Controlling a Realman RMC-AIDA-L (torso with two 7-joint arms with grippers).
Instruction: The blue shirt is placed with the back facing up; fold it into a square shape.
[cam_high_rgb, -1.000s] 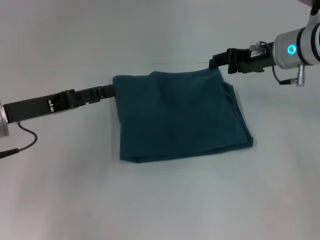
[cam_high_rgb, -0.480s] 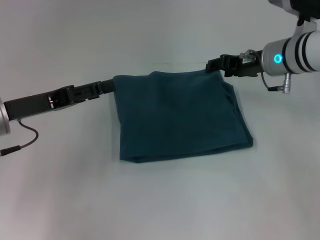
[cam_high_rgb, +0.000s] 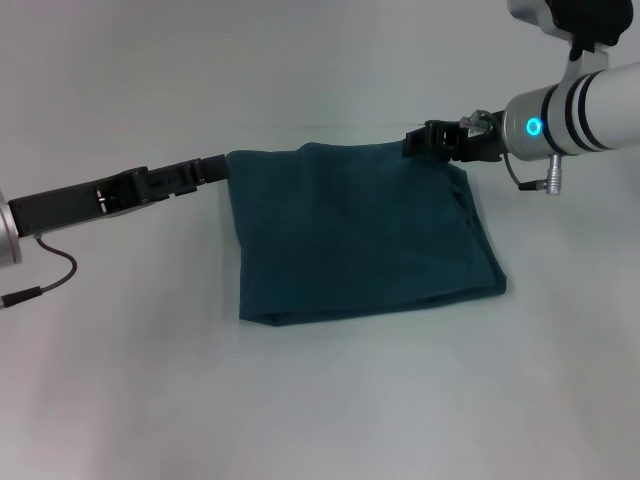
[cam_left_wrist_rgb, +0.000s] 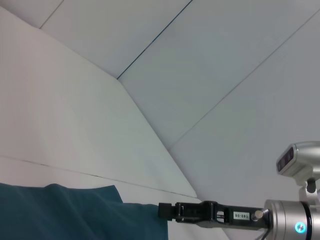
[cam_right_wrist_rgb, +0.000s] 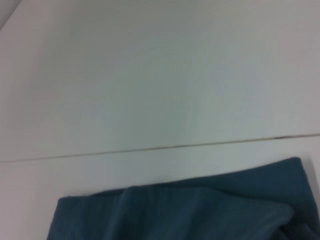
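Shirt (cam_high_rgb: 360, 232) lies folded into a rough square mid-table (cam_high_rgb: 320, 400), its far edge toward the back. Over the last second the right gripper (cam_high_rgb: 412, 141) has crept inward along that edge while the left gripper (cam_high_rgb: 220, 166) held at the far left corner, so the fold looks nearly finished. Whether either gripper's fingers are apart or clamped on cloth cannot be told; both touch the shirt's far corners.
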